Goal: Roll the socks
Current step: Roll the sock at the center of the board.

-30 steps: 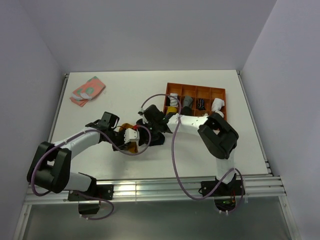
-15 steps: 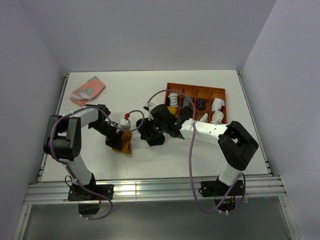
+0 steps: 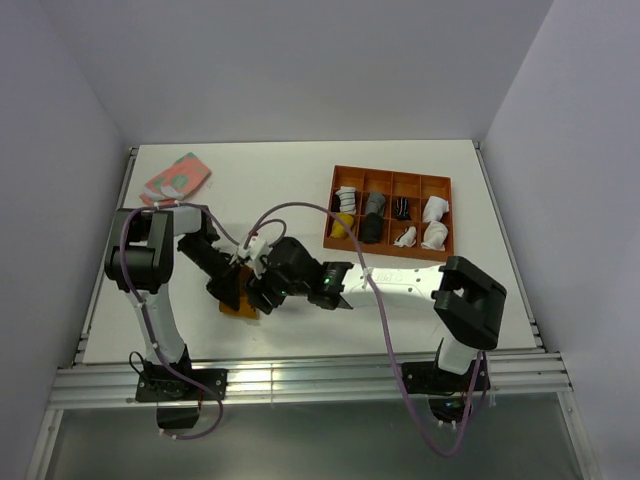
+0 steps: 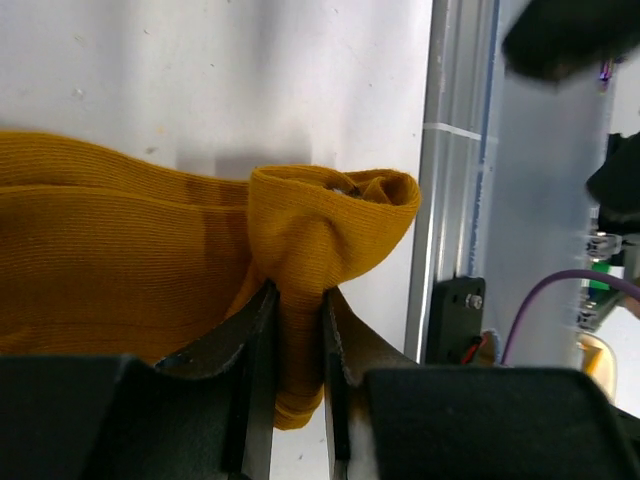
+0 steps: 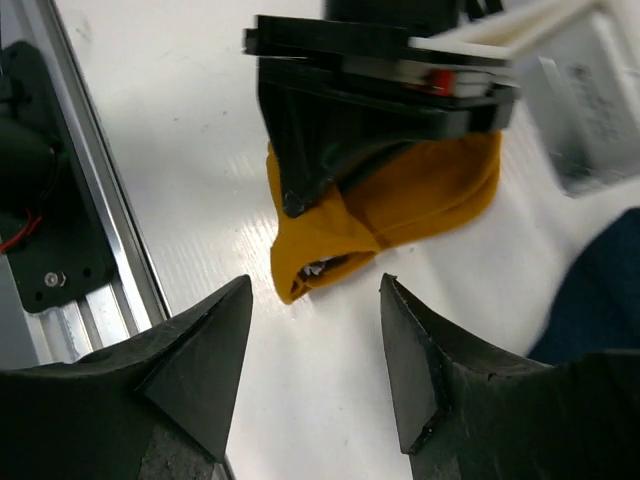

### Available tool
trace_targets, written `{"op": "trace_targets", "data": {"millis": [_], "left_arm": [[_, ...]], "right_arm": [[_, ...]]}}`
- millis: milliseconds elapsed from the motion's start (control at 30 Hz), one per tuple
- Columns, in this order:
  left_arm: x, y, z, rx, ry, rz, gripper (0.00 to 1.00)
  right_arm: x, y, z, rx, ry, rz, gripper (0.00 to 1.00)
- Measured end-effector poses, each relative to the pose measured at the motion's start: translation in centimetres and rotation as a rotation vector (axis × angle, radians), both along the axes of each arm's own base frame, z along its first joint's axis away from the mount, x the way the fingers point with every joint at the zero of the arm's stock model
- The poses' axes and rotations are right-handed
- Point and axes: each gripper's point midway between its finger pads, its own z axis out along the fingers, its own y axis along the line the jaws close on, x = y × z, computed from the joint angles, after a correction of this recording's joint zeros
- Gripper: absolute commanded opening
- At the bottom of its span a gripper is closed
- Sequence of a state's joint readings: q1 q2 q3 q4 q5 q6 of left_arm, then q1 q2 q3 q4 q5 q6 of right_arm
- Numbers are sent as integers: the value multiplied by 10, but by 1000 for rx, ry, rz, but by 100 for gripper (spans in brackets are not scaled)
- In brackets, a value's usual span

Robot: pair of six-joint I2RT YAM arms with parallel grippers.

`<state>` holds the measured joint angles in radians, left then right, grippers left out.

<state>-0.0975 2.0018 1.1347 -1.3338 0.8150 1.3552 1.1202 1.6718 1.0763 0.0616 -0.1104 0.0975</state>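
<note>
While the left gripper [image 4: 297, 305] pinches the mustard sock [image 4: 120, 250] — right gripper [image 5: 315, 292] gapes beside.

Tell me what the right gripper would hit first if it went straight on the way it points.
Probably the mustard sock: its loose open end lies on the table, centred ahead of the open right gripper. The left gripper pinching that sock sits just beyond. Depth is hard to judge.

Built as 2 arms, left arm [image 3: 136, 262] and right arm [image 3: 402, 279], from white link shells and black joint housings. Wired with purple cable [image 3: 386, 340]. Fitted with black fingers [image 5: 190, 380]: flat-faced on left gripper [image 4: 297, 300], wedge-shaped on right gripper [image 5: 315, 285]. Marked by green light [image 3: 328, 287] near right wrist.
</note>
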Motion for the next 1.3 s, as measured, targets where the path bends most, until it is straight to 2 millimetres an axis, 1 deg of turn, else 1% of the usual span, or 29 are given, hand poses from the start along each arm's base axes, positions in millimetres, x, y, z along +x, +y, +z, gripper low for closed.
{"op": "trace_targets", "data": {"millis": [67,167,233,267,367,467,700,900,1100,1300], "left_arm": [[-2,0,0,2,21,2,7],[-3,1,-1,4,41,4,7],[-4,1,-1,5,49,5,7],[-4,1,-1,6,55,5,7],[-6,1,-1,10,78,7,7],[-7,1,-1,12,92,7,7],[-6,2,-2,23,114,10,6],[-5,2,-2,32,130,16,6],[-6,2,-2,34,131,16,6],[-7,4,-3,43,135,9,7]], "right_arm": [[-7,7,-3,-11,-36,30,62],[-9,15,-9,-39,-79,54,62],[-9,26,-16,-64,-122,70,62],[-10,28,-19,-73,-132,73,62],[-12,29,-30,-107,-160,89,63],[-13,30,-36,-133,-188,98,63],[-18,35,-39,-157,-263,98,63],[-25,45,-54,-195,-297,121,63],[-21,46,-70,-238,-309,117,64],[-16,51,-84,-266,-314,119,63]]}}
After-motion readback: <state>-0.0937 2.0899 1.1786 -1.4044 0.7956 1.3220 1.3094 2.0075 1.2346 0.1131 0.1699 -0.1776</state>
